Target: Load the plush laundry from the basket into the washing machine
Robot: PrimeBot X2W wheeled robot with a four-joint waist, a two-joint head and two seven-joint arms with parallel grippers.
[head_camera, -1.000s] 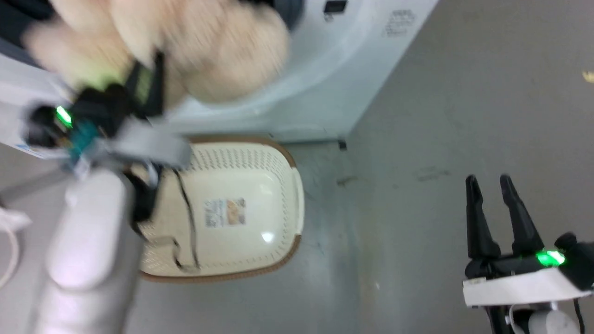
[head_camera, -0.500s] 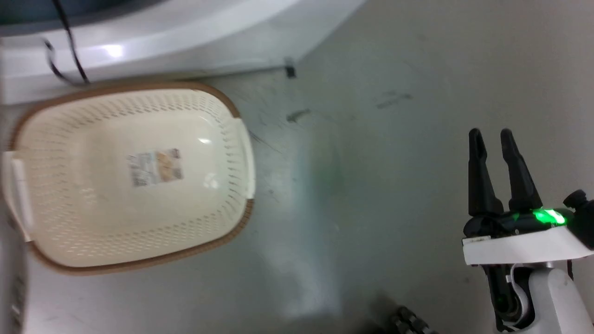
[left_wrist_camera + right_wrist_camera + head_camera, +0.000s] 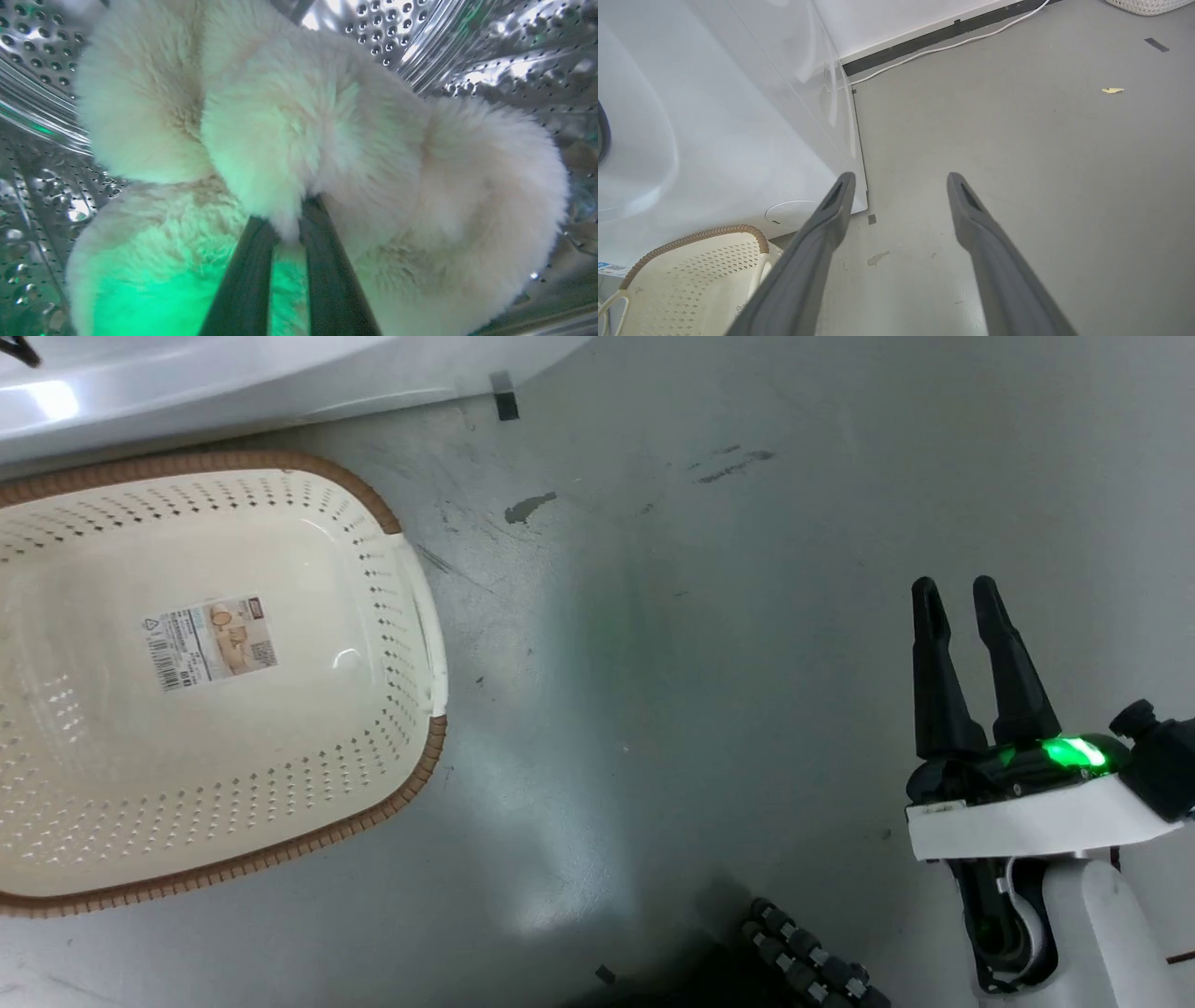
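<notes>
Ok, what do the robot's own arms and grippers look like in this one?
The right gripper has two long, tapered black fingers on a black base with a glowing green light, mounted on a white wrist block that caps a pale rounded forearm. The left gripper has the same slim dark fingers, with green light cast around them.
</notes>
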